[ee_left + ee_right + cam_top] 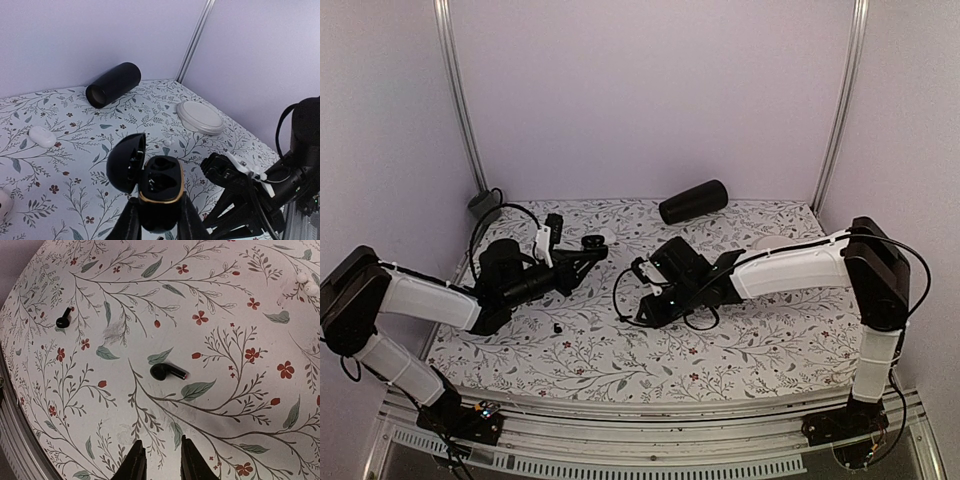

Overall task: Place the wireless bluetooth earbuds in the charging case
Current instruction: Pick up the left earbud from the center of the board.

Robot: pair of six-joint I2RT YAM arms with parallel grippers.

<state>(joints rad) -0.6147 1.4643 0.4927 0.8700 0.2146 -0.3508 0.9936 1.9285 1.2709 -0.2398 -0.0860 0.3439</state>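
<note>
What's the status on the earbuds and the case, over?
Left gripper shut on open charging case, sockets empty. Right gripper open, empty, pointed at nearer earbud on cloth. Second earbud lies farther off. Nothing between jaws and bud.

Earbuds (pixel 167 372): glossy black plastic, smooth.
Charging case (pixel 160 210): glossy black shell with a gold-coloured metallic rim.
Worktop (pixel 225 300): matt, cloth-like floral-print covering.
Cylinder (pixel 113 84): matt black.
Disc (pixel 200 116): matt white, smooth.
</note>
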